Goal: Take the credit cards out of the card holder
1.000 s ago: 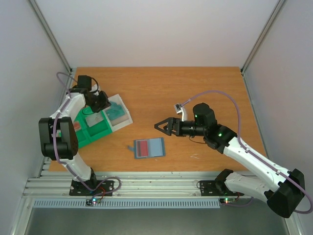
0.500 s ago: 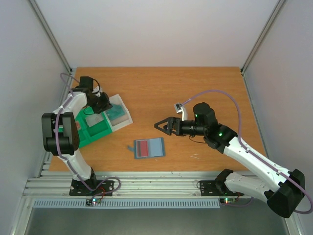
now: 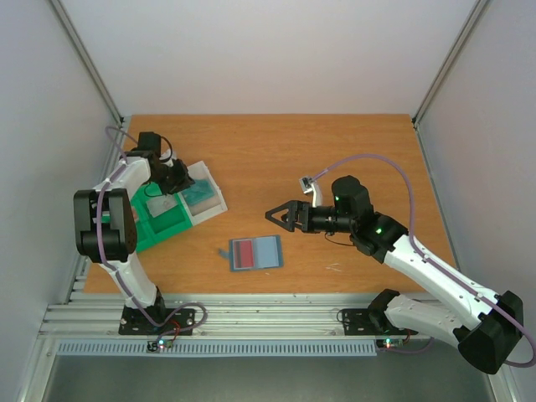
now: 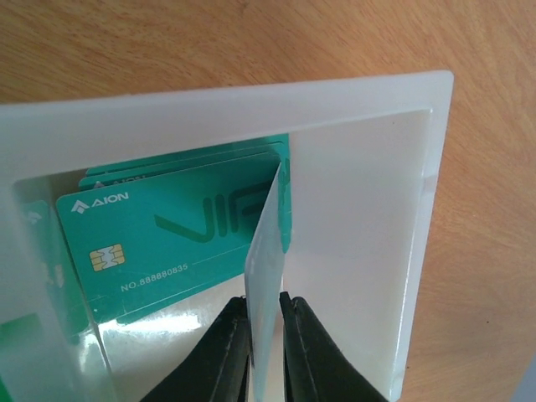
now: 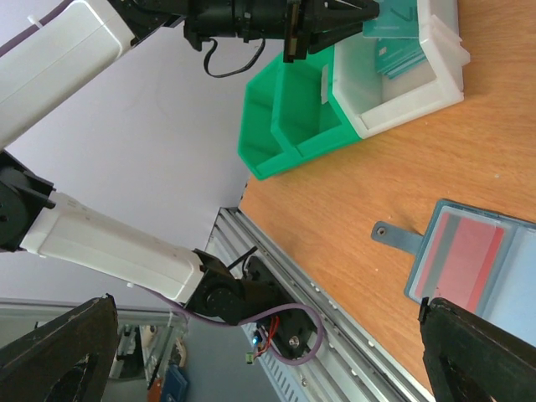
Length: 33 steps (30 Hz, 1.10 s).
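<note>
My left gripper (image 4: pixel 264 314) is just opening around a teal card (image 4: pixel 266 251), its fingers at one short end so it sticks out edge-on over the clear tray (image 4: pixel 360 88) by the left edge of the desk. A stack of teal cards (image 4: pixel 176 230) already lies flat in that tray. My right gripper (image 3: pixel 276 215) hangs over the middle of the desk with its jaws apart and nothing in them. The card holder (image 3: pixel 255 252) lies open and flat close to the near edge, about midway along it, with a reddish-pink card (image 3: pixel 244 253) showing in its left half.

The risk I see is in the release. The teal card is on edge, not flat, and its far end sits right at the side of the teal stack; I cannot tell whether they touch. As I open here, I judge it may tip and lean on the tray wall, or slide under the teal cards and lift them. If I lower now, the edge could catch the stack and flex the card in my fingers (image 4: pixel 228 352). The green tray (image 3: pixel 151 226) stands touching the clear one, so a sideways flick could drop the card in the wrong bin.

On the other side, the holder is loose on smooth wood. Pulling the pink card with one gripper will likely drag the whole holder toward the near edge.
</note>
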Available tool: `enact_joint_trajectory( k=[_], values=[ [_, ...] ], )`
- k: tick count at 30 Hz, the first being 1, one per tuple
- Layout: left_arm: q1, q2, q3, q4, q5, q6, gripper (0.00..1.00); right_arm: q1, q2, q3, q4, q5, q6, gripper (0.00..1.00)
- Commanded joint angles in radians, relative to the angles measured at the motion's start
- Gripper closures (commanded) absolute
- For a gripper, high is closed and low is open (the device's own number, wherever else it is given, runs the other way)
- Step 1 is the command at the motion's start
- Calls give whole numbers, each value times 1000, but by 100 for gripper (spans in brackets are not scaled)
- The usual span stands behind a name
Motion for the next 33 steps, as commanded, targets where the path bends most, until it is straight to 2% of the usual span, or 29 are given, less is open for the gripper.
enact_joint_trajectory(
  k=[1, 6, 12, 20, 25, 33],
  values=[
    [2, 17, 34, 13, -19, 8, 86, -3, -8, 14, 3, 5, -17, 2],
    [2, 19, 36, 12, -33, 4, 85, -2, -7, 18, -6, 7, -18, 1],
    [2, 18, 43, -5, -53, 0, 79, -2, -9, 19, -7, 9, -16, 1],
    [3, 3, 44, -22, -100, -3, 61, -2, -6, 14, -22, -2, -21, 2],
    [1, -21, 40, -20, -94, -1, 52, -2, -5, 18, -100, 67, -27, 2],
    [1, -124, 22, -35, -60, -6, 44, -2, 2, 32, -160, 85, -62, 2]
  ],
)
